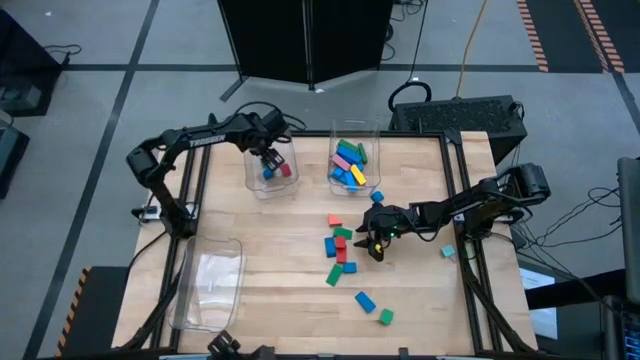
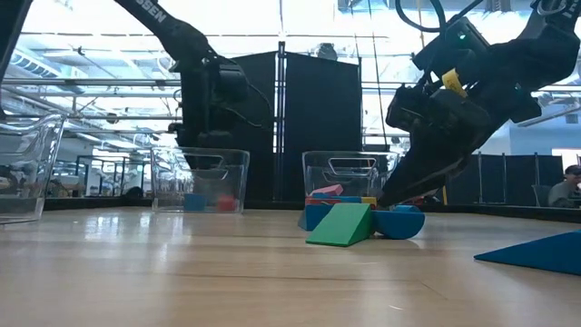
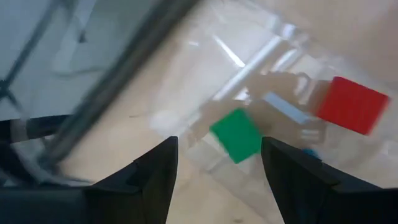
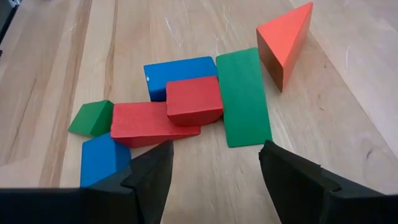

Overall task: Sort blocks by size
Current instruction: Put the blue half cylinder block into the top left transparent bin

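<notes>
My left gripper (image 1: 268,160) hangs open over a clear bin (image 1: 252,182) at the far left and points steeply down into it. Its wrist view shows a small green block (image 3: 236,135) just beyond the fingertips, inside the bin with a red block (image 3: 352,104) and a pale blue one (image 3: 283,107); whether the green one rests on the floor I cannot tell. My right gripper (image 4: 214,152) stands open, low over the table's middle, before a cluster of blocks: two red (image 4: 194,99), two blue (image 4: 177,73), a long green (image 4: 244,96), a small green (image 4: 92,118) and an orange wedge (image 4: 285,40).
A second clear bin (image 1: 335,138) at the far middle holds several blocks. A third clear bin (image 1: 208,285) stands at the near left. Loose blocks lie apart: blue (image 1: 365,300) and green (image 1: 386,316) near the front, cyan (image 1: 448,252) at the right, blue (image 1: 377,198) by the second bin.
</notes>
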